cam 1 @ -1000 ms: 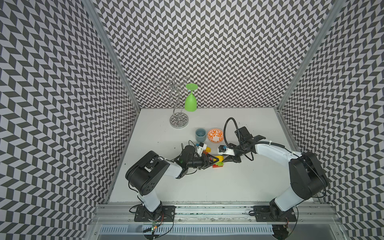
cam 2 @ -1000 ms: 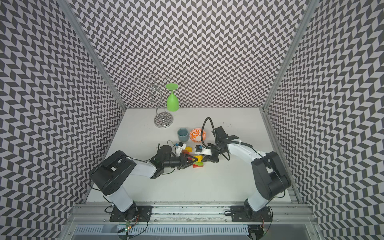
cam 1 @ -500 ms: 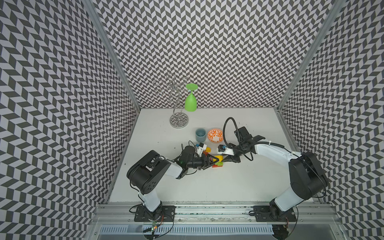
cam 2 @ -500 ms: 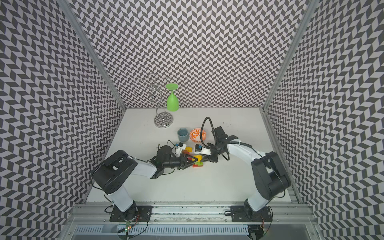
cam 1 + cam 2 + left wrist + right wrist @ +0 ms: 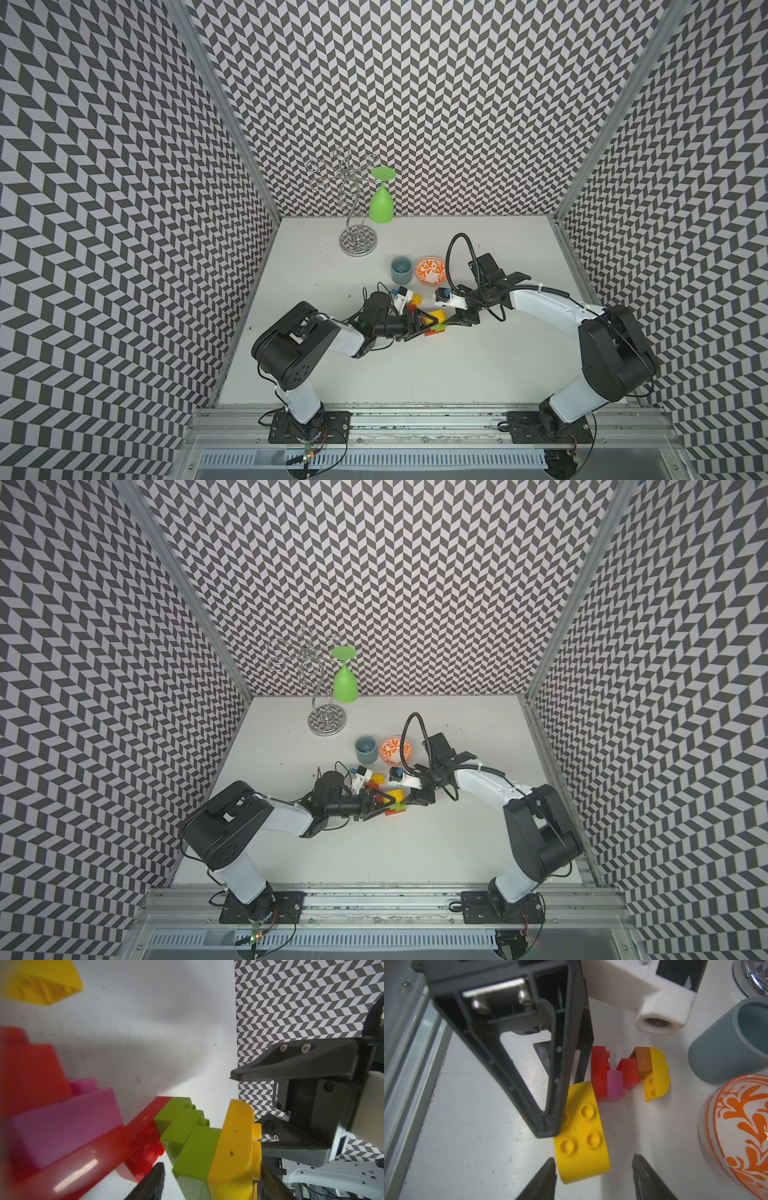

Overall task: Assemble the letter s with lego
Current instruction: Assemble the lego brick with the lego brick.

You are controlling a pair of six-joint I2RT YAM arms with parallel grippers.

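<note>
The lego lies mid-table as a joined row on its side: a rounded yellow brick (image 5: 234,1147), lime green (image 5: 193,1142), red (image 5: 145,1136) and pink (image 5: 68,1122) pieces. In both top views the yellow brick (image 5: 437,316) (image 5: 397,795) sits between the two arms. My left gripper (image 5: 432,326) is open, its fingers (image 5: 153,1178) straddling the green and yellow end with a gap. My right gripper (image 5: 593,1174) is open, and the yellow brick's (image 5: 581,1132) studded face lies between its tips, untouched. A brown, red and yellow cluster (image 5: 648,1070) lies just behind.
A blue-grey cup (image 5: 401,269) and an orange-patterned bowl (image 5: 431,271) stand close behind the bricks. Further back a wire stand (image 5: 358,241) holds a green glass (image 5: 381,205). Patterned walls close in three sides.
Both grippers have opened. The right jaws have let go of the yellow brick and the left jaws have widened around the bricks. Neither arm has shifted much.
</note>
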